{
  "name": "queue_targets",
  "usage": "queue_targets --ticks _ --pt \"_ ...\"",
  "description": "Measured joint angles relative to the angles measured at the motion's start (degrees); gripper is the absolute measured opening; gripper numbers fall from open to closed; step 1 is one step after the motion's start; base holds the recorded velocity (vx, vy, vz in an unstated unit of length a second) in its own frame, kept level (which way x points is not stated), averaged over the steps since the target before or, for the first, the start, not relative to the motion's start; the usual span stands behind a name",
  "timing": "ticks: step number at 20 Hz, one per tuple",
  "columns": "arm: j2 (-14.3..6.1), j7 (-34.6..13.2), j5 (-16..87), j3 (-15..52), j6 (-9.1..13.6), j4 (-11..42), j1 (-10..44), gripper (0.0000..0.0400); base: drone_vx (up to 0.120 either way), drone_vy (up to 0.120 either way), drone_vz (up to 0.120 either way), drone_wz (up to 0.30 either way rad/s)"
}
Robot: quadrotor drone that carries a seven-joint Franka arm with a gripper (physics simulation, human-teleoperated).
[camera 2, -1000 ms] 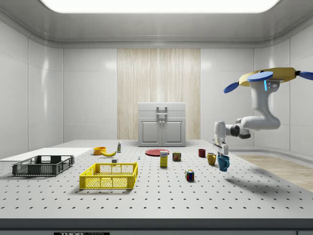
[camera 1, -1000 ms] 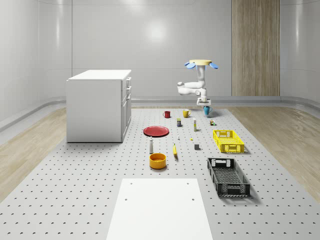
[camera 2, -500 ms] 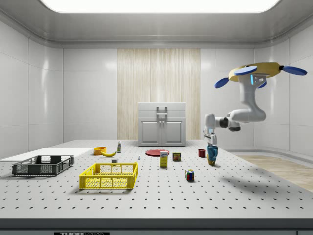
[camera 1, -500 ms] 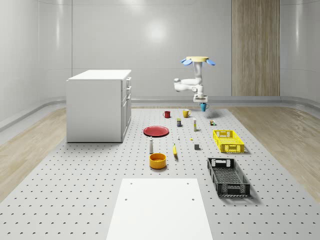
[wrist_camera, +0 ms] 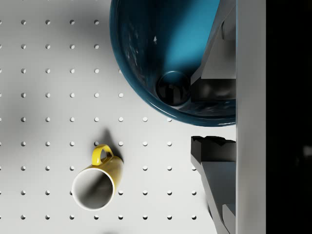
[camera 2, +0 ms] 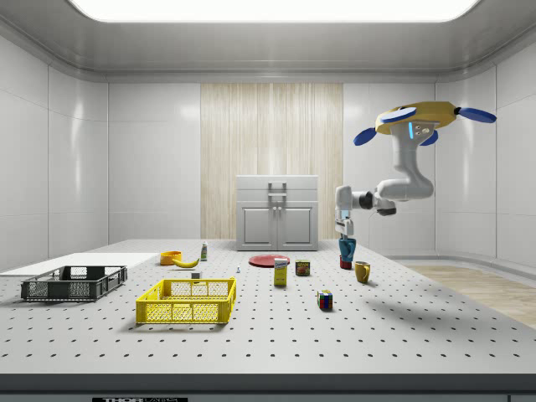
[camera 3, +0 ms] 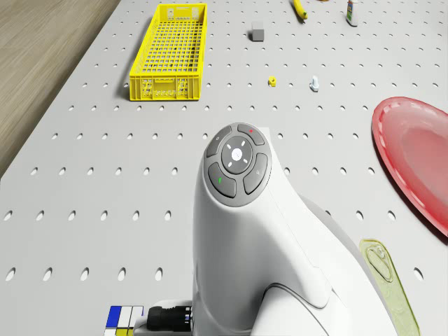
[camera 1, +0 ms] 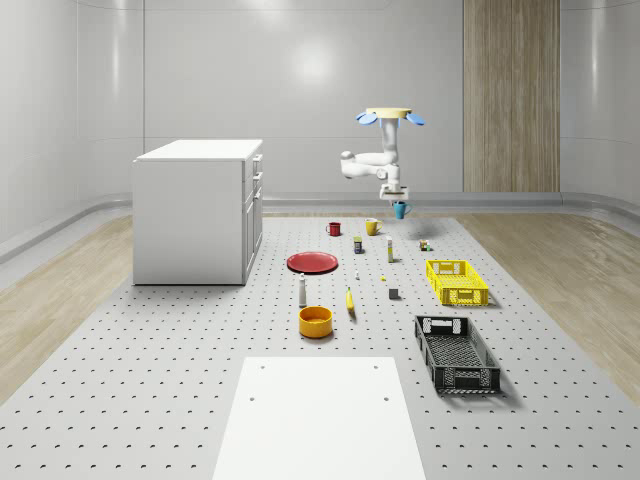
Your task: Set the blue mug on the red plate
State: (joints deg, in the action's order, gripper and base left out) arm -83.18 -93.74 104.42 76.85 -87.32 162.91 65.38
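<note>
Big pegboard tabletop [camera 1: 150, 380] runs across the room, w/ a white cabinet [camera 1: 198, 210] standing on it at the whole-scene view's left. The drone [camera 1: 388, 115] hovers high above the far part of the tabletop, roughly over the yellow mug [camera 1: 372, 226], w/ nothing under it but air; its arm [camera 2: 394, 180] bends down and toward the side view's left.

The hand [camera 2: 344, 237] hangs at the arm's end, pointing straight down, and is clamped on the blue mug [camera 2: 346, 249]. The mug sits directly below the hand, lifted well clear of the tabletop. In the wrist view the blue mug [wrist_camera: 165, 53] has its rim pinched: one finger [wrist_camera: 214, 63] inside the cup, the other finger [wrist_camera: 214, 165] outside the wall.

The red plate [camera 1: 313, 262] lies flat on the tabletop, well apart from the mug, toward the whole-scene view's left and nearer the camera; in the drone view the red plate [camera 3: 413, 161] shows past the arm.

Yellow crate [camera 1: 456, 281] and black crate [camera 1: 456, 352] sit at the whole-scene view's right. The yellow mug [wrist_camera: 95, 183] stands upright below the hand and off to one side of it, w/ a red mug [camera 1: 334, 228] near it on the tabletop.
</note>
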Motion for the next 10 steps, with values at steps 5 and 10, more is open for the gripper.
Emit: queue_targets --ticks 5,10 --pt "-0.6 -0.1 -0.3 0.1 -0.5 0.0 0.1 0.01 0.12 -0.12 0.0 0.0" --pt "-1.1 -0.2 -0.5 0.2 -1.1 -0.1 0.3 0.01 0.12 -0.12 0.0 0.0"
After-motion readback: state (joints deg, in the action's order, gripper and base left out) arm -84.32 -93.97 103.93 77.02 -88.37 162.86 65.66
